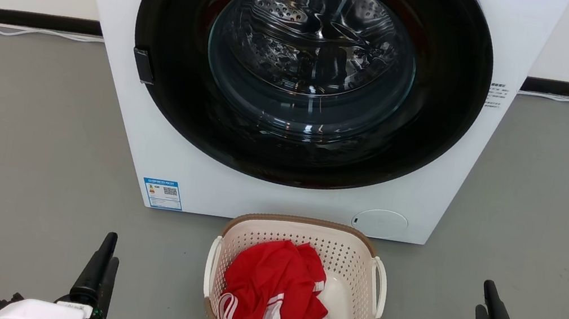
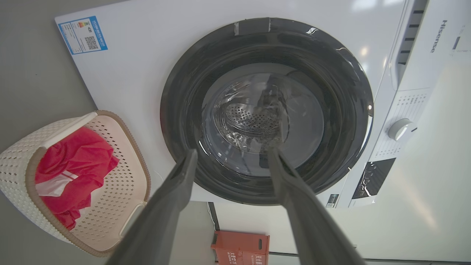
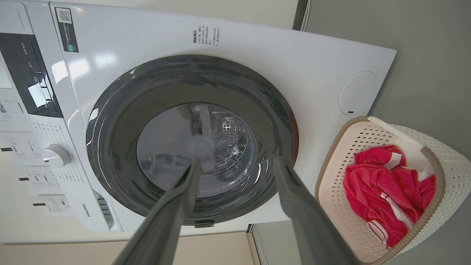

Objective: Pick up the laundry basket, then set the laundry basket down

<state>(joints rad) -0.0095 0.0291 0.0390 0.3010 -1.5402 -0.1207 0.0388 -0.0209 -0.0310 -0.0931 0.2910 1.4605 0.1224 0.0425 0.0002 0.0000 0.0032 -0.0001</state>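
Note:
The laundry basket (image 1: 349, 258) stands on the grey floor right in front of the washing machine, cream-white and perforated, with a brown rim and white loop handles on both sides. A red garment with white stripes (image 1: 272, 289) lies inside it. My left gripper (image 1: 110, 249) is low at the lower left, well apart from the basket's left handle, and its fingers are open with nothing between them (image 2: 232, 151). My right gripper (image 1: 484, 297) is at the lower right, likewise apart from the right handle, open and holding nothing (image 3: 237, 161). The basket appears in the wrist views too (image 2: 121, 162) (image 3: 353, 147).
The large white washing machine (image 1: 169, 164) with its round dark glass door (image 1: 309, 72) rises directly behind the basket. Grey floor stretches to both sides. A white cable (image 1: 19, 31) runs along the wall's dark skirting. An orange crate (image 2: 239, 248) sits beside the machine.

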